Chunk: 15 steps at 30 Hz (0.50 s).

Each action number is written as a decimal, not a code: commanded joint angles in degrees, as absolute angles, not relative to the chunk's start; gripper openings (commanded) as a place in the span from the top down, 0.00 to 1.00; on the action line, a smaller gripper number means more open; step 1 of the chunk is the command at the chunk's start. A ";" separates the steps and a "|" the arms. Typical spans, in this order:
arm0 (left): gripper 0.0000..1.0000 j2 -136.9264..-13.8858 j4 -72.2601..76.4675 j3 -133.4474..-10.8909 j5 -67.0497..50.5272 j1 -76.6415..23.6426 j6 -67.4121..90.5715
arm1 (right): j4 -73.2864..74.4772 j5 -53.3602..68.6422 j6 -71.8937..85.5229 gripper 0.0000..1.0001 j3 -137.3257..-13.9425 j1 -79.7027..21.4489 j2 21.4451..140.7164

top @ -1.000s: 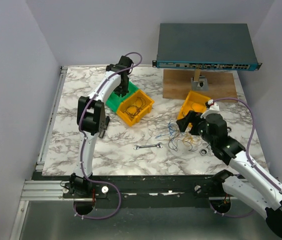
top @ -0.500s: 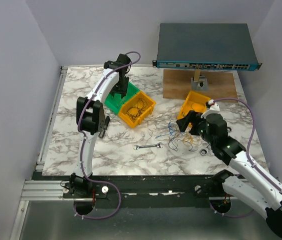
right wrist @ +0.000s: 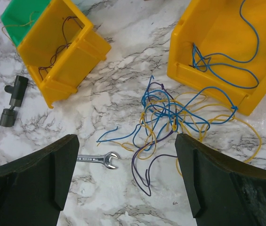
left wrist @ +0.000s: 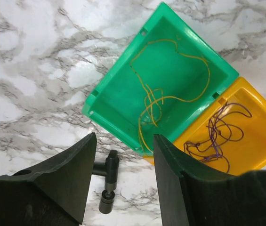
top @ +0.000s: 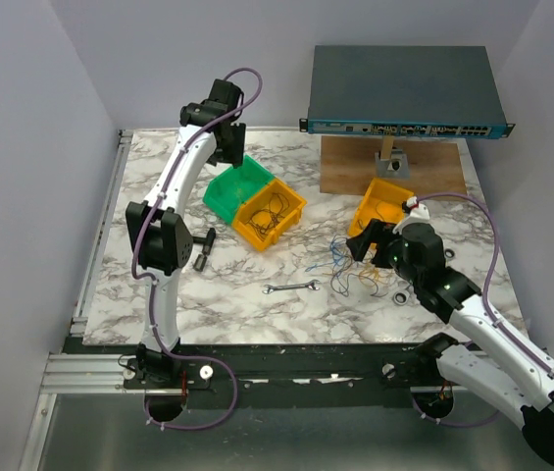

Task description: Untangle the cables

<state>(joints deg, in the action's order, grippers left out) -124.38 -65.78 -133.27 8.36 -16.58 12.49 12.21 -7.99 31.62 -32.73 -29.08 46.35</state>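
Observation:
A tangle of thin blue, yellow-orange and dark purple cables [right wrist: 170,117] lies on the marble table, also in the top view [top: 347,265]. My right gripper [right wrist: 125,181] is open and empty, hovering above the tangle; in the top view [top: 365,243] it is just right of it. My left gripper [left wrist: 123,188] is open and empty, high over the table beside the green bin [left wrist: 165,94], which holds a yellow cable [left wrist: 158,101]. In the top view [top: 226,147] it is at the back left.
A yellow bin [top: 269,213] with dark cables adjoins the green bin [top: 232,186]. Another yellow bin [right wrist: 227,52] holds blue cable. A silver wrench [top: 291,287] and a black cylinder tool [left wrist: 108,181] lie on the table. A network switch [top: 404,93] stands on a wooden block.
My left arm has lifted. The right arm has barely moved.

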 commanded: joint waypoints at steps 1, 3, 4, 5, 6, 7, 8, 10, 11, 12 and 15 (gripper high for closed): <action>0.47 -121.23 -63.90 -126.37 0.75 -16.52 14.10 | 13.45 -6.48 32.29 0.07 -34.26 -29.05 46.28; 0.44 -117.05 -58.68 -118.68 -4.47 -16.52 16.09 | 13.49 -6.28 32.26 0.07 -34.26 -29.01 46.45; 0.41 -114.23 -55.75 -114.17 -6.65 -16.52 17.17 | 13.58 -6.26 32.22 0.07 -34.27 -29.06 46.52; 0.40 -111.74 -51.58 -108.97 -8.25 -16.52 18.47 | 13.63 -6.19 32.17 0.07 -34.33 -29.09 46.63; 0.39 -108.79 -48.00 -104.72 -9.52 -16.52 19.44 | 13.62 -6.10 32.09 0.07 -34.36 -29.09 46.77; 0.38 -106.23 -44.06 -100.09 -9.57 -16.52 20.57 | 13.62 -6.02 31.96 0.07 -34.36 -29.09 46.82; 0.37 -103.33 -41.04 -96.71 -9.23 -16.52 21.31 | 13.75 -5.94 31.80 0.07 -34.45 -29.04 46.93; 0.38 -99.69 -36.31 -91.29 -7.80 -16.44 22.82 | 13.90 -5.59 31.23 0.07 -34.49 -29.07 47.09; 0.41 -98.63 -35.03 -89.68 -7.31 -16.44 23.38 | 13.97 -5.53 31.08 0.07 -34.40 -29.01 47.13; 0.45 -98.19 -34.06 -88.52 -7.27 -16.45 23.78 | 14.12 -5.51 30.77 0.07 -34.51 -29.08 47.23; 0.54 -99.26 -31.95 -87.08 -6.94 -16.44 24.74 | 14.41 -4.72 30.31 0.07 -34.84 -29.02 47.69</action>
<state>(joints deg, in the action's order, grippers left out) -99.98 -42.17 -88.90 -5.67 -16.58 21.43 13.23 -6.55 31.42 -32.73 -29.08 47.09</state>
